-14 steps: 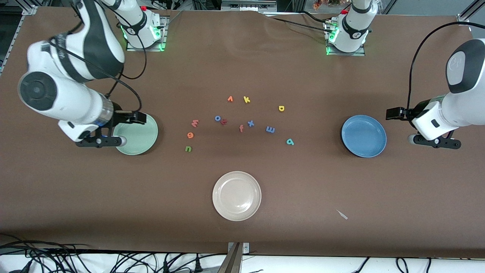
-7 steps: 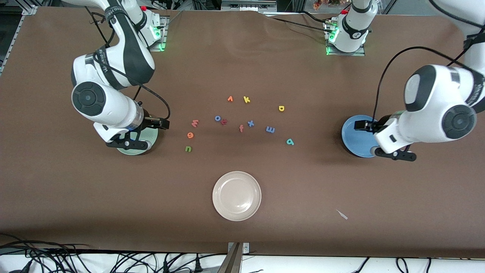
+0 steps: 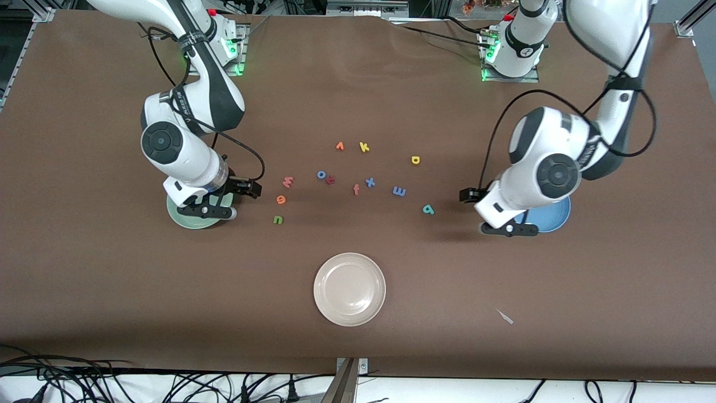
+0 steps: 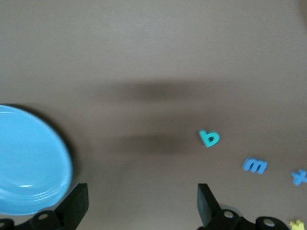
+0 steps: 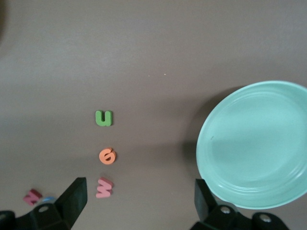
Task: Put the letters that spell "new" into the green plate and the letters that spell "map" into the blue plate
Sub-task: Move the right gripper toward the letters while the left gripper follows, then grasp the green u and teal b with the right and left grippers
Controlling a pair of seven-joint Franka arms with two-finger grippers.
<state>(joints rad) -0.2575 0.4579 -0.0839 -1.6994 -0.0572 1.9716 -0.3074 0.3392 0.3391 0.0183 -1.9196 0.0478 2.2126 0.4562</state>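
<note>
I am watching both arms from my station. The right tool (image 3: 204, 211) is hanging over the edge of the green plate (image 3: 182, 218) that faces the letters. Its fingers are standing apart and are holding nothing. The left tool (image 3: 506, 228) is hanging over the counter (image 3: 358, 84) just beside the blue plate (image 3: 554, 215), also spread wide and empty.

All the letters are lying on the counter, and none is in a plate yet. The green "n" (image 3: 278, 220), the orange "e" (image 3: 281, 199) and the salmon "w" (image 3: 287, 181) are lying in a short row near the green plate. The teal "a" (image 3: 428, 209), the blue "m" (image 3: 399, 191) and the yellow "p" (image 3: 415, 160) are lying toward the left arm's end of the group.

I am expecting trouble mainly from look-alikes. The salmon "f" (image 3: 356, 190) could be taken for the "w", the blue "x" (image 3: 370, 182) for the "m", and the yellow "k" (image 3: 364, 147) for the "p". The letters are also small and flat, so open fingers coming down a little off may push one away. The "e" and the "w" are lying close together, so one grasp may disturb both.

In the front view the arms are covering most of both plates. In the left wrist view a yellow letter (image 4: 296, 224) is cut off at the edge, and I cannot read it. The reddish letter (image 3: 330, 179) touching the blue "o" (image 3: 321, 174) is also unclear to me.
</note>
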